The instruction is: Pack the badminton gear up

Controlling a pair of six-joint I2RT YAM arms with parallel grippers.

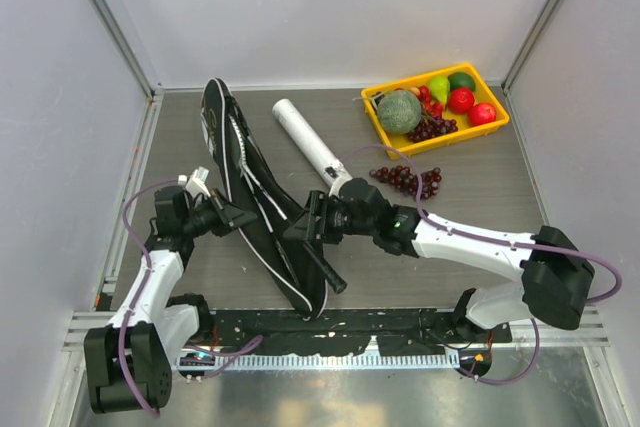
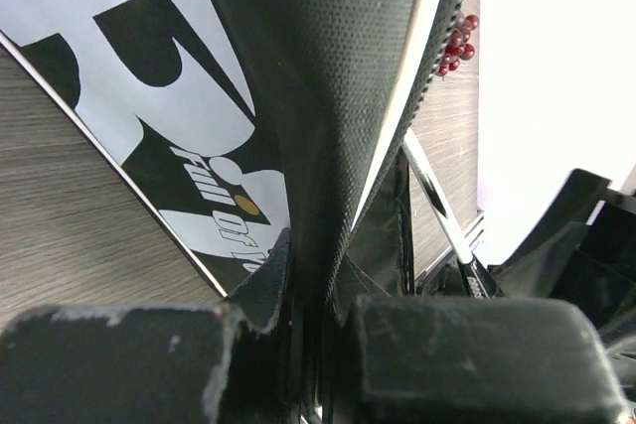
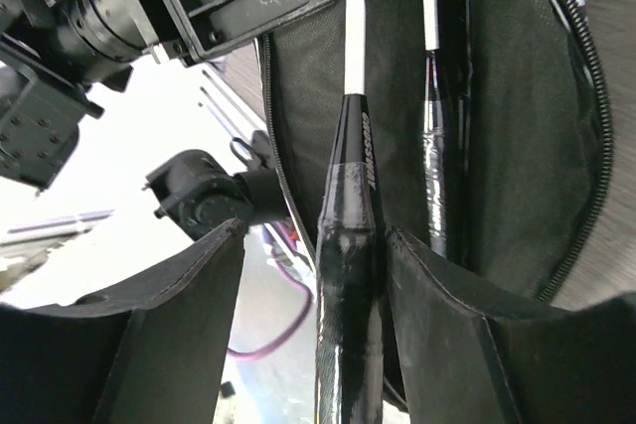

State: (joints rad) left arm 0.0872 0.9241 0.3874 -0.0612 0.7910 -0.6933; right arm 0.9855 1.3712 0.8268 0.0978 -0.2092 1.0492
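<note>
Top external view has both arm bases at the near edge of the table [image 1: 480, 212], reaching inward from either side toward the black bag [image 1: 225, 137]. The bag lies slantwise across the middle, narrow end near and broad head far-left. The left gripper [image 1: 228, 215] is clamped on the bag's left edge. In the left wrist view, its fingers [image 2: 109, 364] are pressed together on a fold of the dimpled black fabric. That flap stands apart from the white-lettered side of the bag, and a silver racket shaft [image 2: 437, 196] shows on the flap's other side. From the other side, the right gripper [image 1: 303, 229] sits at the bag's opening with its jaws spread. The right wrist view shows a black racket handle [image 3: 348, 245] standing between the two fingers. It rests against one finger with open space before the other, so it is not squeezed. A second racket handle [image 3: 442, 176] lies just beside it, deeper inside the bag and bordered by the zipper [image 3: 588, 96]. From above, one handle end pokes out past the bag's right edge, short of its near end. Farther back, the white tube [image 1: 300, 132] lies diagonally on the table right of the bag, its near end at the right wrist. Near it to the right lies a loose grape bunch [image 1: 408, 179]. The yellow tray [image 1: 480, 127] of fruit sits in the far right corner.
</note>
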